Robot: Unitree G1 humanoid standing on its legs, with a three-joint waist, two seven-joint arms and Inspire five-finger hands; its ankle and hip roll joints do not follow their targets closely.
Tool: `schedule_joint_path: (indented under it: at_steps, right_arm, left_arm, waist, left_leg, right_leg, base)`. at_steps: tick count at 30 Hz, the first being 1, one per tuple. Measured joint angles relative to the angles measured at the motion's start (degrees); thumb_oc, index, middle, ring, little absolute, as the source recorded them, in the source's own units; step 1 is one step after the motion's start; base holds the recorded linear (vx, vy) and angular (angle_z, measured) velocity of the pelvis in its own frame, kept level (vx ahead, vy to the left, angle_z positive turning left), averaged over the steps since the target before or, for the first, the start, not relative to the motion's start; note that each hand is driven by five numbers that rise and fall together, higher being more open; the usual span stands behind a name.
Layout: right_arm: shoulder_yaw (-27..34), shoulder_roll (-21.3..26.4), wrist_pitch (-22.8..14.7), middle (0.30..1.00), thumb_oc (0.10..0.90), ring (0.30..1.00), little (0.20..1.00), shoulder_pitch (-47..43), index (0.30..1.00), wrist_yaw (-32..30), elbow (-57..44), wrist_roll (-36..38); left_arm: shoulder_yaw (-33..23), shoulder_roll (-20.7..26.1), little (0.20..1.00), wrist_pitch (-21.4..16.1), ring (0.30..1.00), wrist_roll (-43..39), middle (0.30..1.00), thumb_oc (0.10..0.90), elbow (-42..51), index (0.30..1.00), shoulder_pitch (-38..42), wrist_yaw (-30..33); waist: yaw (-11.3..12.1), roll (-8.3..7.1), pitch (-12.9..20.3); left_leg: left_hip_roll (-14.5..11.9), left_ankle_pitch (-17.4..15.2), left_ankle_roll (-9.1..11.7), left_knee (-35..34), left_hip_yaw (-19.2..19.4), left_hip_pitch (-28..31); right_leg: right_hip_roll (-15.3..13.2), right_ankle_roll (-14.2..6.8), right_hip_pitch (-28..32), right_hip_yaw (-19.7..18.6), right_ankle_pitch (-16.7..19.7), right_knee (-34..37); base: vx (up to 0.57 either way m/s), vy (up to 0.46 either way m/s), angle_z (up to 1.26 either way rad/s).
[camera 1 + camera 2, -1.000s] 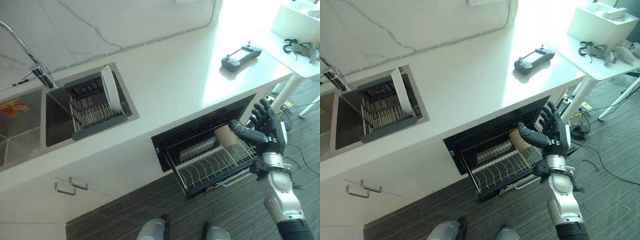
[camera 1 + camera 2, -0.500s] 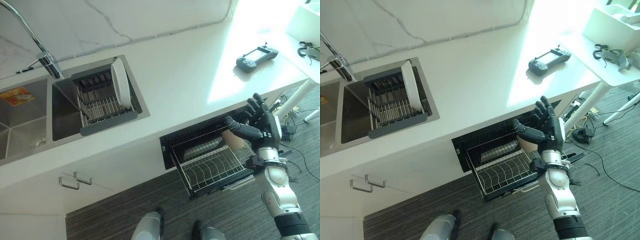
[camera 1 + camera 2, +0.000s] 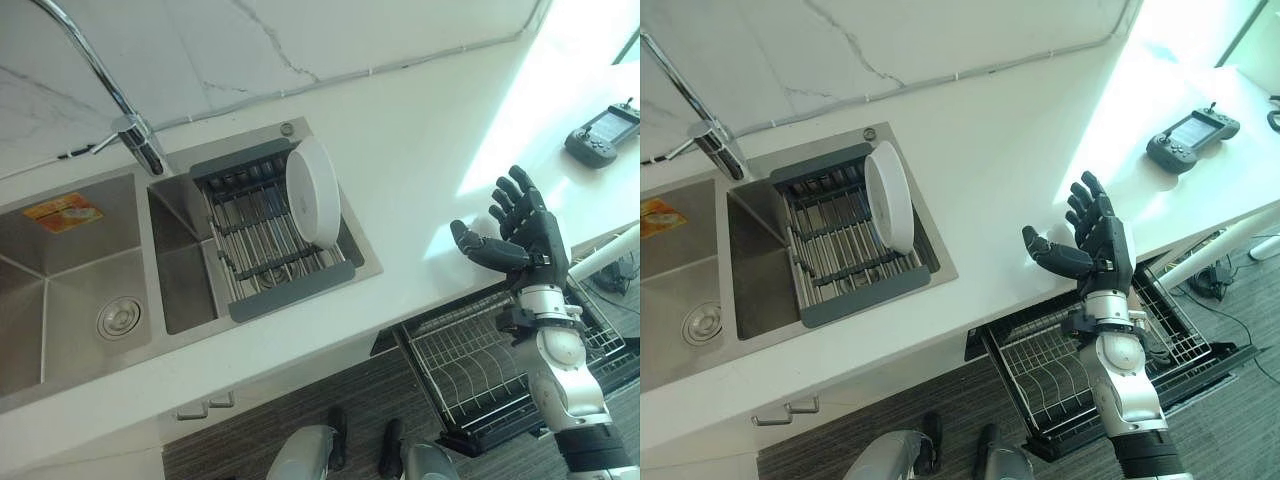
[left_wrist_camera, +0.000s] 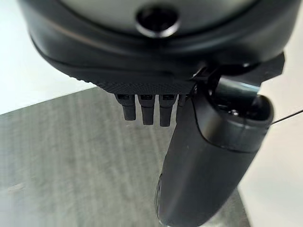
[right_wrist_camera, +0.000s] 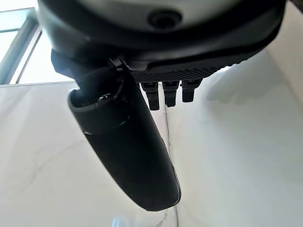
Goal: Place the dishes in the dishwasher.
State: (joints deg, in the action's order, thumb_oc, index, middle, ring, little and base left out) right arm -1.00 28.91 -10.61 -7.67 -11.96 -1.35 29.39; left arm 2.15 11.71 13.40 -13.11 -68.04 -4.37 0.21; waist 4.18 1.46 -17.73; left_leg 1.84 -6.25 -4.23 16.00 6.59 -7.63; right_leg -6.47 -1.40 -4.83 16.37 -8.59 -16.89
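Note:
A white plate (image 3: 313, 190) stands on edge in the grey dish rack (image 3: 270, 245) set in the right sink basin. My right hand (image 3: 1095, 245) is raised over the front edge of the counter, to the right of the sink, open and holding nothing. Below it, the dishwasher's wire rack (image 3: 1050, 370) is pulled out of the cabinet. In the right wrist view the right hand (image 5: 128, 156) has straight fingers, with a marble wall beyond. My left hand (image 4: 208, 156) hangs open and holds nothing, over a grey floor.
A steel faucet (image 3: 125, 110) rises behind the double sink; the left basin (image 3: 70, 300) has a drain. A black handheld controller (image 3: 1190, 135) lies on the white counter (image 3: 420, 140) at the far right. A marble wall backs the counter.
The camera has swung toward the sink. My right hand has moved a little at the same height, still open.

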Motion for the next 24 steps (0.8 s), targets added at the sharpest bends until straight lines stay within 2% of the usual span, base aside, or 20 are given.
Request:
schedule_joint_path:
  at_steps: [2,9,15,22,24]
  right_arm:
    - [0.25,-0.02,0.00,0.900,0.800,0.900,0.900,-0.07,0.900,-0.35,-0.12,-0.03]
    - [0.67,-0.01,0.00,0.900,0.800,0.900,0.900,0.46,0.900,-0.69,-0.13,0.04]
    - [0.32,-0.03,0.00,0.900,0.800,0.900,0.900,0.35,0.900,4.07,-1.39,0.47]
    - [-2.81,-0.06,0.39,0.900,0.800,0.900,0.900,-1.31,0.900,6.64,-4.89,1.82]
    - [-3.83,-0.13,0.93,0.900,0.800,0.900,0.900,-3.01,0.900,6.50,-5.24,2.35]
  left_arm:
    - [-0.09,-1.66,0.900,-0.07,0.900,0.10,0.900,0.800,0.10,0.900,-1.25,-0.85]
    - [-1.39,-0.67,0.900,-0.83,0.900,0.40,0.900,0.800,1.23,0.900,-0.98,-0.47]
    - [-1.34,-0.72,0.900,-1.06,0.900,0.40,0.900,0.800,-1.28,0.900,-1.36,-0.48]
    - [-1.28,-0.77,0.900,-1.24,0.900,0.38,0.900,0.800,-2.34,0.900,-1.39,-0.60]
    - [-1.23,-0.76,0.900,-1.29,0.900,0.31,0.900,0.800,-2.43,0.900,-1.41,-0.62]
  waist:
    - [0.14,-0.37,0.10]
    - [-0.06,-0.67,1.04]
    - [-0.76,-0.84,3.84]
    - [0.69,-0.67,4.65]
    - [0.79,-0.56,5.08]
  left_leg:
    - [-0.06,0.00,0.00,-0.18,-0.25,0.05]
    - [-0.38,-0.01,0.08,-0.30,0.45,0.70]
    - [-0.52,-0.63,0.71,-0.23,0.41,0.55]
    - [-0.54,-0.70,0.67,-0.07,0.30,0.45]
    - [-0.39,-0.70,0.67,0.43,-0.68,-0.31]
  right_leg:
    - [0.09,0.19,0.02,0.21,-0.13,-0.25]
    - [0.02,0.48,0.09,-0.01,-0.34,-1.01]
    - [0.08,0.59,0.22,0.00,-0.42,-1.15]
    - [0.08,0.63,0.31,0.16,-0.45,-1.35]
    - [-0.11,0.63,0.31,1.29,-0.45,-1.43]
  base:
    - [0.01,0.018,0.06]
    - [-0.01,0.007,-0.05]
    - [0.00,0.000,0.00]
    - [0.00,0.003,0.01]
    - [0.00,0.021,0.20]
